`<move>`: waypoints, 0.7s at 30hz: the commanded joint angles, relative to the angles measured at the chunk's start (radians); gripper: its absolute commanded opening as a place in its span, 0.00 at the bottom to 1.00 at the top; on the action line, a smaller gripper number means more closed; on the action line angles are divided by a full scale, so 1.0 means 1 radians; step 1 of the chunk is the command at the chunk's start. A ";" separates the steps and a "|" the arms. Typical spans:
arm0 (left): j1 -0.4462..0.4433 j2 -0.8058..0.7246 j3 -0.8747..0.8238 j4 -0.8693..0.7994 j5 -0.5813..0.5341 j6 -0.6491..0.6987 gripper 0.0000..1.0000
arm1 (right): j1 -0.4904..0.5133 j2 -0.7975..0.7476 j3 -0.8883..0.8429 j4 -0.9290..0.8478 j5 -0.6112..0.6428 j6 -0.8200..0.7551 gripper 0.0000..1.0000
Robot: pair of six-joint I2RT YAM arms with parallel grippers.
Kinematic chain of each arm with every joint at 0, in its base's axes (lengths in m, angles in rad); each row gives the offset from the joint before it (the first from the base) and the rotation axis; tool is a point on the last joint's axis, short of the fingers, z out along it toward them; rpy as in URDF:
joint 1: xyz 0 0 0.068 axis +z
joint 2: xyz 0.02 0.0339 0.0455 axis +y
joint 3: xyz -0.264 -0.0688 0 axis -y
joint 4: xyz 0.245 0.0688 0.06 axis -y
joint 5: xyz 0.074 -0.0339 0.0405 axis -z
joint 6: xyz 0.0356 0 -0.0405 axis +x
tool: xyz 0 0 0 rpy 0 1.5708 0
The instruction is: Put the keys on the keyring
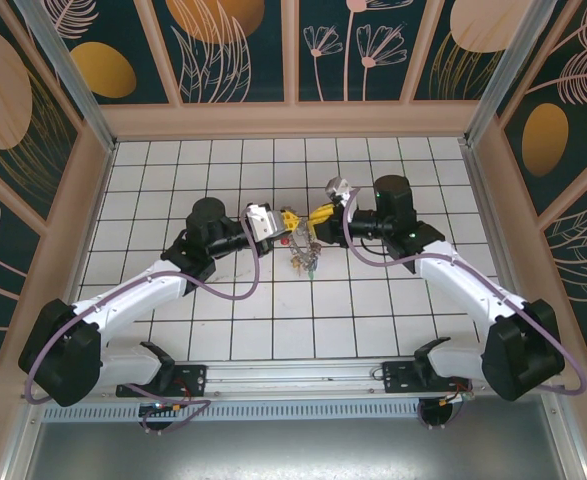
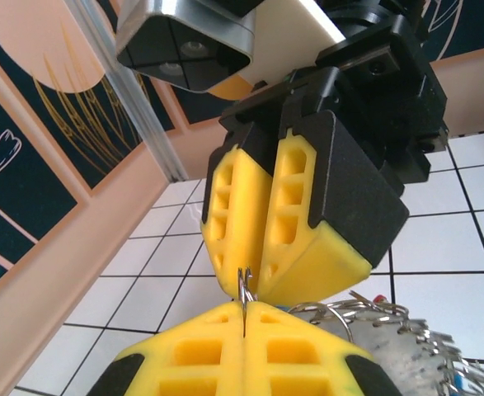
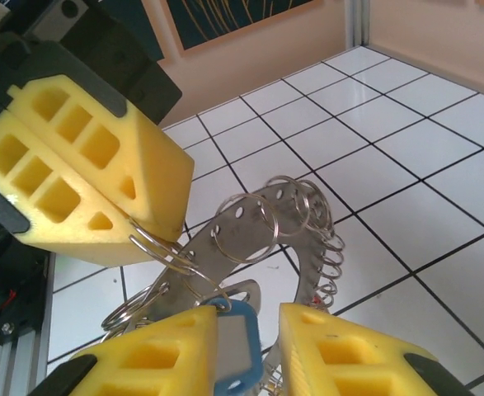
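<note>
Two arms meet over the middle of the white tiled table [image 1: 353,320]: left arm [image 1: 133,300] coming in from the left, right arm [image 1: 463,285] from the right, fingertips nearly nose to nose.

Left gripper [image 1: 289,222] [image 2: 244,313] [image 3: 138,221]: yellow fingers pressed fully together, pinching a thin wire split ring [image 3: 155,247] [image 2: 243,289] right at the tips.

Right gripper [image 1: 318,212] [image 3: 248,318] [image 2: 262,285]: fingers partway apart with a clear gap. It is not clamping anything. A blue key [image 3: 235,351] sits in that gap, its plastic head against the left-hand finger in the wrist view and clear of the other.

Keyring [image 3: 270,206] [image 1: 305,255] [image 2: 390,355]: flat grey metal band with small holes along it, a row of wire loops threaded through the edge. It is between and just below the two grippers, joined to the pinched split ring. It looks lifted off the tiles, but I can't confirm contact from these angles.

Other keys: a small cluster under the ring in the top view, too small to sort by colour.
</note>
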 commanded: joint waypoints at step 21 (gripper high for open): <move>-0.005 0.043 0.017 0.179 0.221 -0.100 0.00 | 0.081 -0.087 0.104 -0.278 0.167 -0.427 0.22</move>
